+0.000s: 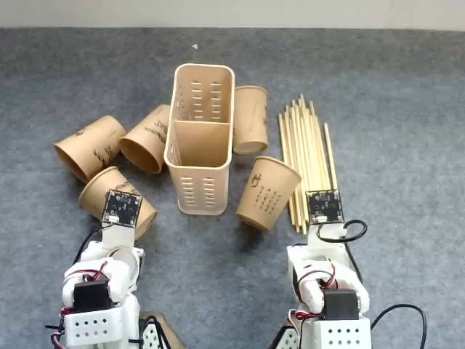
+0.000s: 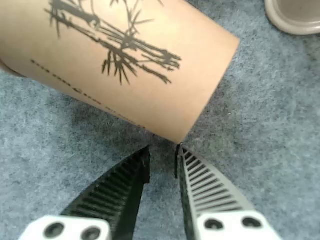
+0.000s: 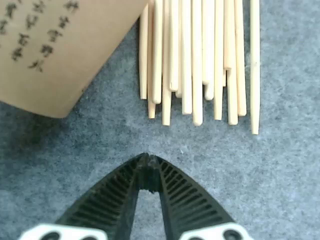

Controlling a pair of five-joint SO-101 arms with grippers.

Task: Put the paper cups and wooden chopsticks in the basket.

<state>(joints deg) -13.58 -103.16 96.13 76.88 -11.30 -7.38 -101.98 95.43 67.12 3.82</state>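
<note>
**Nothing packed yet: both arms parked short of the basket**

On the grey surface [image 1: 407,87], the basket [image 1: 203,67] is your landmark. Its two compartments look empty, so judge the task as not begun: every item has yet to go in.

Five paper cups [image 1: 91,145] lie on their sides around the basket. Three are on its left flank and two on its right, one of those touching or nearly touching the basket's wall. The wooden chopsticks [image 1: 309,156] lie in one loose, roughly parallel bundle on the right, farther from the basket than the two right-hand cups. None of them are in the basket.

Your left arm is folded low, on the near left of the basket. Its left claw [image 2: 162,160] is narrowly parted and holds nothing, with its tips just beside the edge of the closest cup [image 2: 125,65].

Your right arm is folded likewise on the basket's near right. Its right claw [image 3: 148,162] is closed tip to tip and empty. It sits near, but apart from, the chopstick ends [image 3: 200,60] and the neighbouring cup [image 3: 50,50].
</note>
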